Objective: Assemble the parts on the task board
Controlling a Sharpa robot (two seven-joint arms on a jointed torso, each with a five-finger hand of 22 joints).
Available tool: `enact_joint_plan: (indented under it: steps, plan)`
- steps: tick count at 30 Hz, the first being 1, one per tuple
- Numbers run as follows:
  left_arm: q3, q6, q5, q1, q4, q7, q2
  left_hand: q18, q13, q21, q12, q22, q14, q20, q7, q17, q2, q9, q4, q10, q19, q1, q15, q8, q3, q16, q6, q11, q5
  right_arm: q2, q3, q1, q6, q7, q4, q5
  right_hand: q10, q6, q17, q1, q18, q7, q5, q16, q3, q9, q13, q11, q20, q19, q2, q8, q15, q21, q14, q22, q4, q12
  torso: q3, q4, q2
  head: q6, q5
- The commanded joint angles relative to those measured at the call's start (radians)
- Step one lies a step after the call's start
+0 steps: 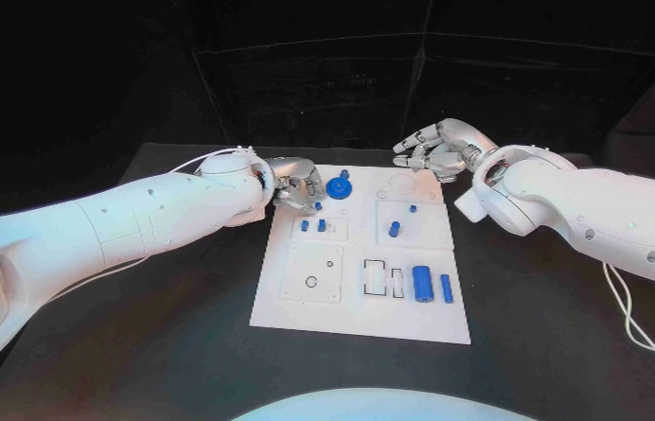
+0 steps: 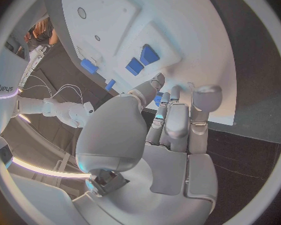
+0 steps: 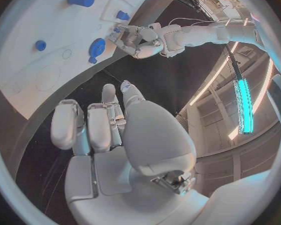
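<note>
We see the task board [image 1: 308, 312] lying in the middle of the black table [image 1: 164, 345], with blue parts on it: a round disc [image 1: 339, 190] near its far edge, small pegs [image 1: 312, 224] beside the left hand, a cylinder [image 1: 422, 283] and a thin bar [image 1: 447, 289] near the front. From the head view the left hand [image 1: 292, 187] sits at the board's far left edge, the right hand [image 1: 439, 147] past the far right corner. Our left wrist view shows its fingers [image 2: 178, 122] partly open, curled, holding nothing; the right wrist view shows the same of the right hand's fingers [image 3: 97, 125] above dark table.
</note>
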Motion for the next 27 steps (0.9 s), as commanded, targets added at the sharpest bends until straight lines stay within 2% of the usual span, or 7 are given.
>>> enact_joint_plan:
  steps: [1,4,8,15,20,22,27]
  plan:
    - [0.001,-0.019,-0.004,0.001,0.002,-0.006,-0.011,-0.002,-0.001,-0.008,-0.006,-0.003,0.0,0.006,0.004,-0.004,-0.008,0.001,-0.001,-0.014,-0.002,0.001,0.008,-0.007,-0.009,-0.006,-0.008,0.0,0.003,-0.005,0.001,0.002,0.038,-0.019,-0.016,-0.107,-0.032,0.006,-0.07,0.026,0.016,0.0,-0.002,-0.066,0.008,0.0,-0.084,0.001,-0.001,-0.018,-0.003,0.01,-0.008,-0.022,-0.005,-0.032,0.003,-0.104,-0.0006,-0.0004,-0.001,0.002,-0.003]
    - [0.001,-0.032,0.022,0.001,0.007,0.005,-0.029,-0.001,-0.001,-0.009,-0.007,-0.004,0.0,0.006,0.006,-0.005,-0.007,0.002,-0.001,-0.018,-0.003,0.002,0.009,-0.006,-0.009,-0.006,-0.006,0.002,0.003,-0.011,0.001,0.002,0.078,-0.04,-0.033,-0.209,-0.042,0.032,-0.106,0.06,0.018,0.0,-0.015,-0.103,0.024,0.0,-0.19,0.011,0.0,-0.021,-0.016,0.016,-0.006,-0.033,-0.006,-0.045,-0.007,-0.225,-0.0011,0.0011,-0.001,0.006,-0.007]
    - [0.002,-0.105,0.153,0.002,0.021,0.093,-0.066,0.001,0.001,-0.023,0.0,-0.019,-0.004,0.011,0.02,-0.022,0.015,0.011,-0.003,-0.005,-0.008,0.014,0.016,0.022,0.01,-0.012,0.05,0.012,0.004,-0.023,0.0,0.002,0.105,-0.039,-0.051,-0.362,0.002,0.082,-0.119,0.112,0.018,-0.004,-0.039,-0.119,0.065,-0.001,-0.32,0.008,-0.003,-0.013,-0.03,0.02,-0.008,-0.037,0.002,-0.046,-0.033,-0.353,-0.0008,0.0016,-0.001,0.015,-0.033]
    - [0.001,-0.21,0.681,0.003,0.055,0.327,-0.133,0.032,0.004,-0.165,0.023,-0.176,-0.052,0.012,0.026,-0.17,0.037,0.009,-0.007,0.041,-0.076,0.025,0.015,0.035,0.045,-0.089,0.09,0.011,0.004,-0.038,0.0,-0.005,0.125,-0.059,-0.05,-0.65,0.061,0.132,-0.122,0.121,0.017,-0.013,-0.069,-0.127,0.13,-0.003,-0.456,0.002,-0.004,-0.006,-0.062,0.004,-0.008,-0.038,0.009,-0.043,-0.049,-0.487,0.0013,-0.0024,-0.001,0.025,-0.056]
    - [0.001,-0.194,1.033,0.003,0.093,0.469,-0.164,0.039,0.006,-0.203,0.035,-0.214,-0.068,0.01,0.024,-0.208,0.046,0.008,-0.01,0.054,-0.097,0.03,0.012,0.037,0.055,-0.113,0.099,0.006,0.005,-0.035,0.0,-0.022,0.149,-0.095,-0.045,-0.79,0.068,0.144,-0.124,0.108,0.017,-0.013,-0.08,-0.129,0.154,-0.003,-0.501,0.007,-0.002,-0.005,-0.077,-0.007,-0.005,-0.04,0.01,-0.044,-0.043,-0.543,-0.0015,0.0007,-0.001,0.028,-0.064]
    - [0.001,-0.177,1.127,0.003,0.109,0.506,-0.172,0.044,0.003,-0.255,0.039,-0.257,-0.124,0.012,0.026,-0.336,0.046,0.004,-0.003,0.047,-0.136,0.015,0.015,0.034,0.05,-0.188,0.097,0.009,0.005,-0.031,-0.001,-0.029,0.155,-0.104,-0.044,-0.826,0.059,0.142,-0.126,0.102,0.017,-0.012,-0.088,-0.132,0.161,-0.004,-0.518,0.01,0.0,-0.006,-0.084,-0.014,-0.004,-0.042,0.01,-0.047,-0.041,-0.569,-0.0012,0.0011,-0.002,0.028,-0.066]
    - [0.0,-0.146,1.267,0.002,0.149,0.562,-0.185,0.044,0.002,-0.288,0.044,-0.275,-0.185,0.016,0.027,-0.462,0.048,0.004,0.013,0.041,-0.165,-0.01,0.019,0.032,0.033,-0.266,0.098,0.011,0.005,-0.018,-0.001,-0.045,0.158,-0.117,-0.037,-0.878,0.041,0.122,-0.126,0.093,0.018,-0.007,-0.097,-0.133,0.175,-0.006,-0.548,0.017,0.0,-0.007,-0.1,-0.036,-0.005,-0.044,0.011,-0.048,-0.038,-0.612,-0.0008,0.0012,0.0,0.029,-0.068]
